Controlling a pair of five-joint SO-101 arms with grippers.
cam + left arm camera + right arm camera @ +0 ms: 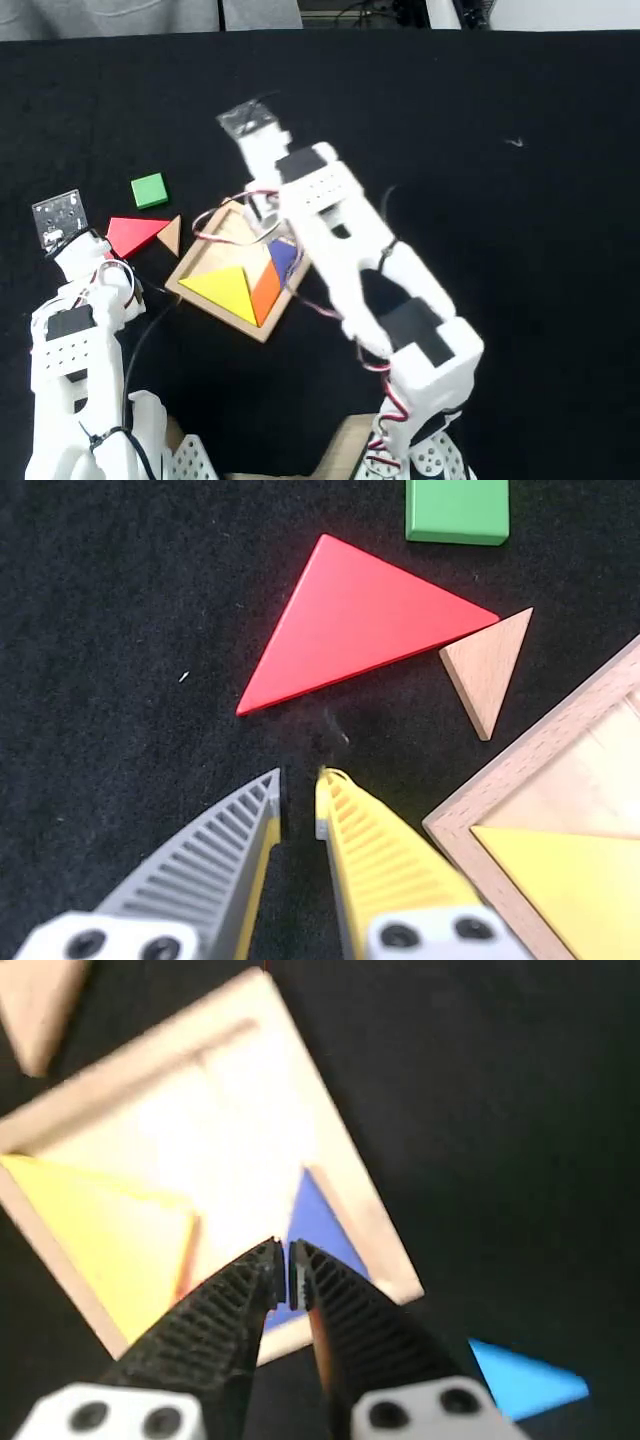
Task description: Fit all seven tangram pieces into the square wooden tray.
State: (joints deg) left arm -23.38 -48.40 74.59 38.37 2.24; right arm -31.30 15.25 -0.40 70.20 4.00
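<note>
Wooden and square, the tray [212, 310] lies on the black bench [500, 200] with three pieces in it. They are the yellow triangle [225, 285], the orange piece [266, 288] against it, and the dark blue piece [283, 255] in the tray's corner under my right arm. The rest of the tray's floor is bare.

Four pieces wait outside. The red triangle [355, 625] lies near the tray's rim on my left arm's side. The small wooden triangle [490, 670] sits between it and the tray, seemingly touching the red one's tip. The green square [457, 510] is farther from the tray, beyond the red, and a light blue triangle [525, 1375] lies just off the tray's opposite side.

My left gripper [300, 780] points at the red triangle's long edge, near it but apart, jaws drawn to a slit and holding nothing. My right gripper [283, 1260] hangs over the tray at the dark blue piece, jaws all but touching, also empty.

I judge the task near halfway, with the red triangle the piece in hand. Next I must spread the left jaws wide enough to straddle it, lift it, and turn it to suit the tray's bare half. My right arm should clear the tray first.
</note>
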